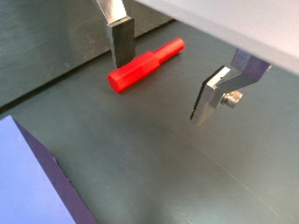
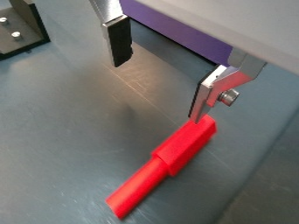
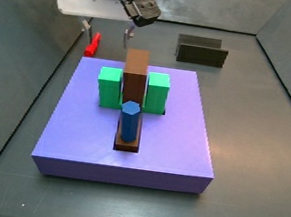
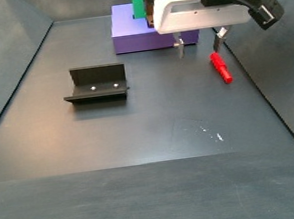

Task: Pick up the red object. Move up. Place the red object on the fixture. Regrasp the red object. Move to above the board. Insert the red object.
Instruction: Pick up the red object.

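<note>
The red object [image 1: 146,66] is a short red peg lying flat on the dark floor. It also shows in the other wrist view [image 2: 163,166] and in both side views [image 3: 93,43] [image 4: 220,67]. My gripper [image 1: 163,87] [image 2: 158,83] hangs open just above the floor with nothing between its fingers [image 1: 121,44]. The peg lies just outside the gap, close by one finger. In a side view the gripper [image 4: 198,43] stands between the board [image 4: 134,33] and the peg. The fixture [image 4: 96,85] [image 3: 200,51] stands apart on the floor.
The purple board [image 3: 132,129] carries green blocks [image 3: 108,85], a tall brown upright block [image 3: 136,79] and a blue peg [image 3: 129,120]. Its edge shows close by in both wrist views [image 1: 30,175] [image 2: 198,35]. Dark walls ring the floor.
</note>
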